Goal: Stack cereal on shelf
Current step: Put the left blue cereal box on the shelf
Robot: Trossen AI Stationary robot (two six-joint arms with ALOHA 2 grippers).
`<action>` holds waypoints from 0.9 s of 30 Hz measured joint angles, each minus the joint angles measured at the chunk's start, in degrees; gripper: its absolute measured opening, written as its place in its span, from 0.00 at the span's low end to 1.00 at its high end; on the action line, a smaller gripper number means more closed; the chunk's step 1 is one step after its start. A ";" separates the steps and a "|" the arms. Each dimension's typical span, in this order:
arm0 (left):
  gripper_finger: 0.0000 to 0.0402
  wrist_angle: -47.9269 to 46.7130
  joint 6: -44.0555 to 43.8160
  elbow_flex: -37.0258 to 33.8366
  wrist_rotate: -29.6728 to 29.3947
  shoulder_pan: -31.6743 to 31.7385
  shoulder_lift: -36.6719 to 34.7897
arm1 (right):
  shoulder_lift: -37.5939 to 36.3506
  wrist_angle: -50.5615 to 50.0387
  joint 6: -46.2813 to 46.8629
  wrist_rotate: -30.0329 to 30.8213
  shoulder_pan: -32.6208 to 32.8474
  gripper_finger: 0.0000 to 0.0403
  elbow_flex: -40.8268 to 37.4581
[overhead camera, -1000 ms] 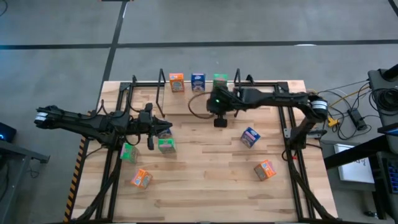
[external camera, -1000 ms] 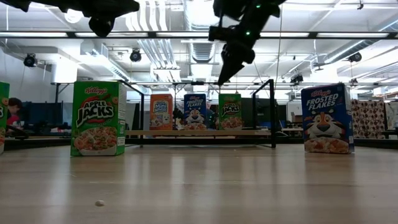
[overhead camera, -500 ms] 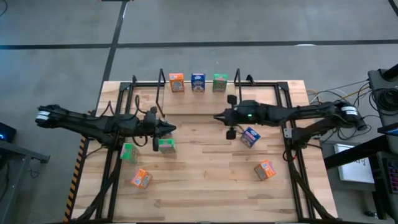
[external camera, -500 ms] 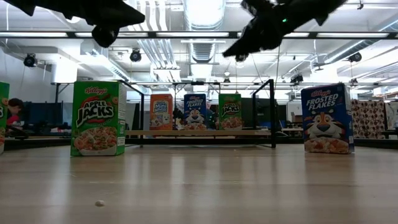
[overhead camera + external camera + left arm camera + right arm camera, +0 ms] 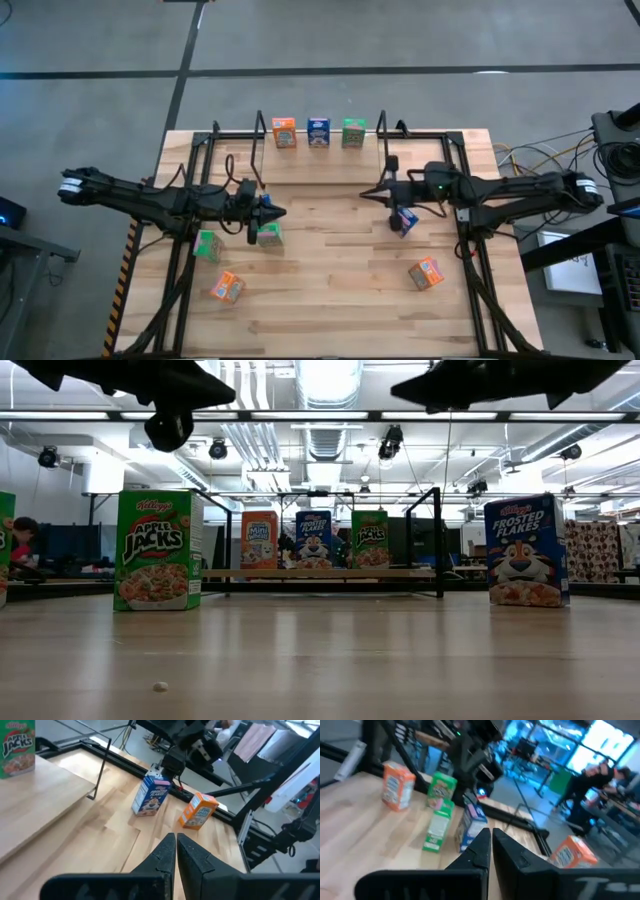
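Note:
On the shelf [image 5: 240, 133] at the table's far edge stand an orange box [image 5: 284, 132], a blue box [image 5: 319, 131] and a green box [image 5: 353, 131]. My left gripper [image 5: 280, 212] is shut and empty, held above the table just beyond a green box [image 5: 267, 235]. My right gripper [image 5: 365, 194] is shut and empty, level and pointing toward the table's left, with a blue box [image 5: 404, 221] standing on the table partly under its arm. The right wrist view shows another blue box [image 5: 472, 825] beside the green one [image 5: 437, 827], under my left arm.
A second green box [image 5: 207, 245] and an orange box [image 5: 226, 288] stand at the near left, and another orange box [image 5: 426, 272] at the near right. Bare wood lies across the table's middle and near edge [image 5: 320, 300]. People show in the room behind.
My right gripper has drawn back from the shelf's green box toward the table's right and near side, and has tipped from pointing down to level. My left gripper has moved a little toward the table's right, above the green box. No box has moved.

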 joint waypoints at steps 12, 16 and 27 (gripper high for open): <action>0.00 1.42 -1.47 1.06 -0.02 0.00 0.56 | -3.11 8.04 -3.61 -3.84 -0.02 0.02 -5.23; 0.04 -1.86 -1.50 4.88 -0.02 0.00 3.60 | -3.62 8.20 -3.62 -3.84 -0.02 0.02 -5.23; 0.24 -47.51 -1.28 25.27 -0.83 0.07 16.63 | -3.59 7.94 -4.13 -3.65 -0.04 0.02 -5.25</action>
